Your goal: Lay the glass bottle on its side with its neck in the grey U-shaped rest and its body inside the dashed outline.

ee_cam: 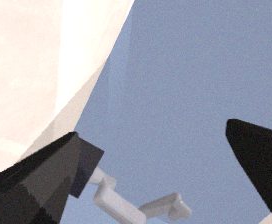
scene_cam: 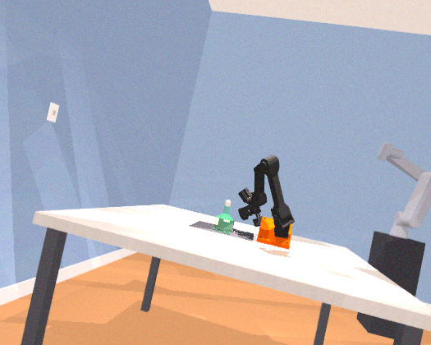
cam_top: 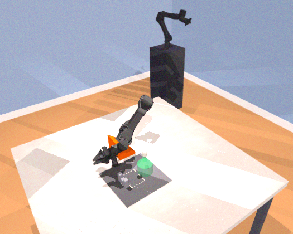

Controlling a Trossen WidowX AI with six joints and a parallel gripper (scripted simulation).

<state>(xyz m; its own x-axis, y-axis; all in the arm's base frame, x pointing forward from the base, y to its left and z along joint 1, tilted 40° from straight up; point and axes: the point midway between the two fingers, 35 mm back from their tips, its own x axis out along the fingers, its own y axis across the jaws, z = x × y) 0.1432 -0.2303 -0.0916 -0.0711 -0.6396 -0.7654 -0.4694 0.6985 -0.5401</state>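
Observation:
The green glass bottle [cam_top: 145, 168] [scene_cam: 224, 224] stands upright on the dark mat [cam_top: 129, 198] [scene_cam: 200, 225], its narrow neck and pale top pointing up. It stands beside the dashed outline [cam_top: 137, 184], near its right-hand corner in the top view. The grey U-shaped rest [cam_top: 124, 179] is at the outline's left end there; I cannot make it out in the exterior view. My gripper [cam_top: 104, 162] [scene_cam: 250, 218] [ee_cam: 152, 132] is open and empty, with its fingers wide apart. It is raised, to the left of the bottle in the top view. The bottle is not in the wrist view.
The orange mount [cam_top: 126, 152] [scene_cam: 267, 230] is at my arm's base, close to the mat's edge on the white table [cam_top: 213, 172] [scene_cam: 149, 226]. A second arm stands on a dark pedestal [cam_top: 167, 75] [scene_cam: 396, 263] beyond the table. My arm's shadow falls across part of the mat.

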